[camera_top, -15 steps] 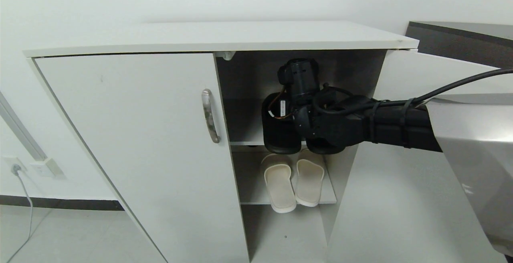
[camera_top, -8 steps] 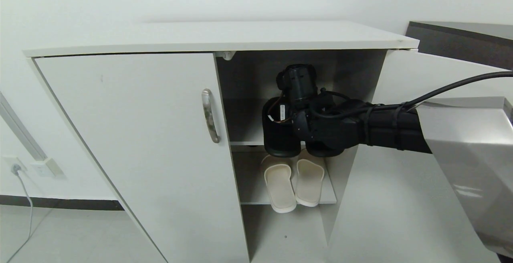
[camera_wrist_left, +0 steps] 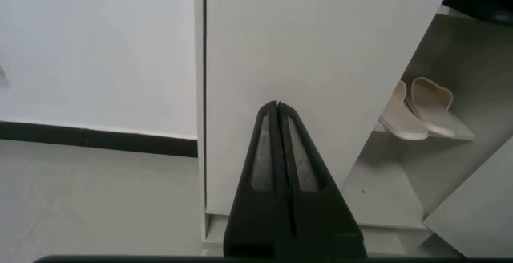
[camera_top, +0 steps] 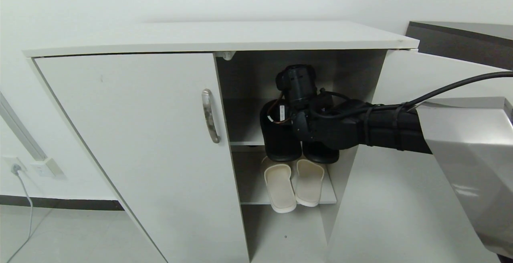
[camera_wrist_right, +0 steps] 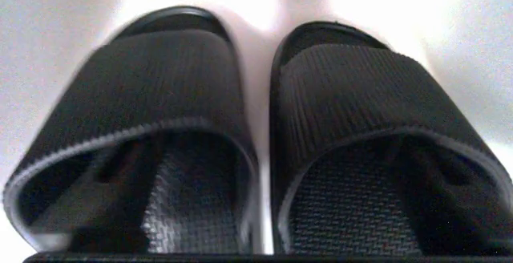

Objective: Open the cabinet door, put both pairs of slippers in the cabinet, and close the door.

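The white cabinet [camera_top: 216, 36] has its right door [camera_top: 400, 199] swung open and its left door [camera_top: 132, 134] closed. A pair of black slippers [camera_top: 280, 138] [camera_wrist_right: 240, 135] lies on the upper shelf [camera_top: 244, 142], heels sticking out past the shelf's front edge. My right gripper [camera_top: 304, 122] is at the slippers, letting go of them; its fingers are hidden behind the wrist. A pair of white slippers [camera_top: 294, 183] [camera_wrist_left: 417, 107] rests side by side on the lower shelf [camera_top: 328, 197]. My left gripper [camera_wrist_left: 277, 111] is shut on nothing, low in front of the closed left door.
The left door carries a metal handle [camera_top: 210, 115] near its inner edge. A wall socket with a cable [camera_top: 16, 169] sits low on the wall at the left. A dark-edged tabletop [camera_top: 461, 38] stands to the right of the cabinet. Bare floor lies below the cabinet.
My right gripper has opened. The black slippers' heels now hang lower past the shelf edge.
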Controlling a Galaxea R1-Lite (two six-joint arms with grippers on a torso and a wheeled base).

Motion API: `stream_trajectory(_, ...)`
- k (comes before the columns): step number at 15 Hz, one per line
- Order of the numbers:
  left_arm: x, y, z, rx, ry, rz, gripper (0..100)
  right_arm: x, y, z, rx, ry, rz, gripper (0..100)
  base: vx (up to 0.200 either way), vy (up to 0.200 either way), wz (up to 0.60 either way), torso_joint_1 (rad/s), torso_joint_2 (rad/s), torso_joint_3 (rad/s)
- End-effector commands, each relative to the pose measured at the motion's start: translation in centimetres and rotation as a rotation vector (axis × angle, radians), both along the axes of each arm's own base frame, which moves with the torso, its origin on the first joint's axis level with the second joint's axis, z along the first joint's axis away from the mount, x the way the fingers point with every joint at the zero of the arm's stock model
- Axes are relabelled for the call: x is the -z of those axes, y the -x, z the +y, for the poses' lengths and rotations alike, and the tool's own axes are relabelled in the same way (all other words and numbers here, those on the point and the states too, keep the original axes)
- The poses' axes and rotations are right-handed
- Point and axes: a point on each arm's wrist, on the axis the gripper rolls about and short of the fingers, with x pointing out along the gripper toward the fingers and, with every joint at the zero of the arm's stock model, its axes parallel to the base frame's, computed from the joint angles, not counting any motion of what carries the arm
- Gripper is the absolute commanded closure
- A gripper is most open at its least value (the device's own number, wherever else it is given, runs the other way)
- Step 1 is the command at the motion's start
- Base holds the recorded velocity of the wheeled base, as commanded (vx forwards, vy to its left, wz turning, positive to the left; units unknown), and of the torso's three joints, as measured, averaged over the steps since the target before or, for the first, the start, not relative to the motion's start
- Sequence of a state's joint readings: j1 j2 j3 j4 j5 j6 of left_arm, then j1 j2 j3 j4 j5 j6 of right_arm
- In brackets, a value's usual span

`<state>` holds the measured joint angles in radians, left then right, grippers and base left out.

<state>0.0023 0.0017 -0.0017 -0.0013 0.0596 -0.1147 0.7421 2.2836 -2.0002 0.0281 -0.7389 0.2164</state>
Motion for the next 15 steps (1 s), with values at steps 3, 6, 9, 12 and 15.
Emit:
stream_trajectory(3,0.0,0.0,0.0,-0.001,0.000,0.000,100,-1.6,1.3,0.1,-0.018,-0.021,-0.022,0,0.000,0.000,0.00,0.000,0.00,0.000)
stream_trajectory(6,0.0,0.0,0.0,-0.001,0.000,0.000,100,-1.8,2.8,-0.3,-0.032,-0.009,-0.003,0,0.000,0.000,0.00,0.000,0.00,0.000)
stream_trajectory(9,0.0,0.0,0.0,-0.001,0.000,0.000,100,-2.3,5.2,-0.9,-0.060,0.006,0.018,0,0.000,0.000,0.00,0.000,0.00,0.000)
stream_trajectory(12,0.0,0.0,0.0,-0.001,0.000,0.000,100,-2.6,7.6,-1.4,-0.094,-0.009,0.001,0,0.000,0.000,0.00,0.000,0.00,0.000)
stream_trajectory(15,0.0,0.0,0.0,-0.001,0.000,0.000,100,-2.3,10.6,-2.5,-0.146,-0.011,0.003,0,0.000,0.000,0.00,0.000,0.00,0.000)
